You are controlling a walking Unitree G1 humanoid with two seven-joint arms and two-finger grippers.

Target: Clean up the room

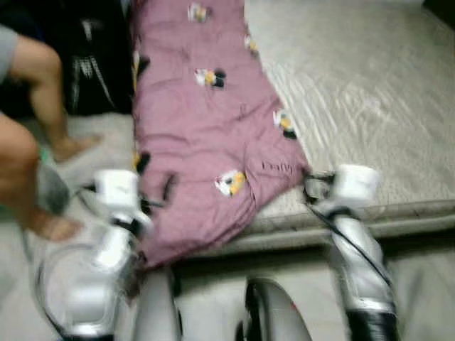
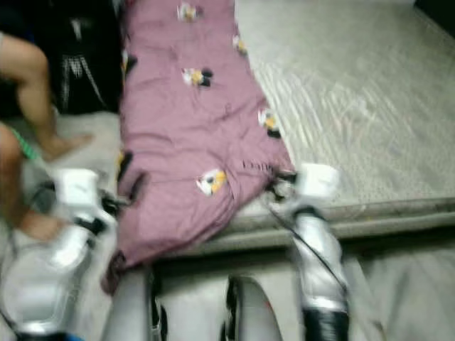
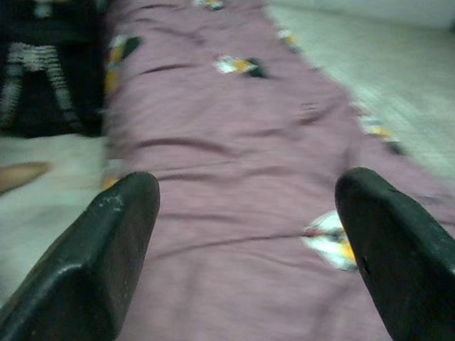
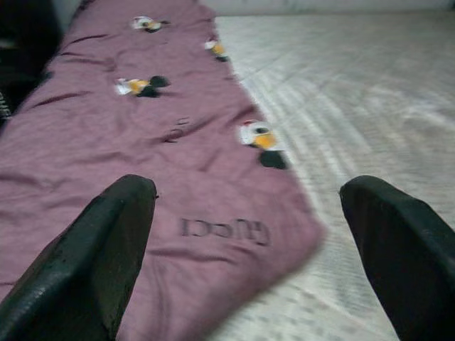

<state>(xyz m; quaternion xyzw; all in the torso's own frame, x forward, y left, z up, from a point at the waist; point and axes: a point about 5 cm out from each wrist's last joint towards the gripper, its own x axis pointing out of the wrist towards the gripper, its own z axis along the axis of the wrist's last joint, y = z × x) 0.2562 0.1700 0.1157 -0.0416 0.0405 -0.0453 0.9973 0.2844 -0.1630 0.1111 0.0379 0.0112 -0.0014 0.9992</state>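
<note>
One mauve blanket with small cartoon prints lies along the bed's left side, its end drooping over the near edge. Both grippers, left gripper and right gripper, hover spread wide over that end. A person's bare legs stand left of the blanket.

We see a mauve blanket lying along the grey mattress, its near end draped over the edge between our two silver arms, a person's bare legs beside it
</note>
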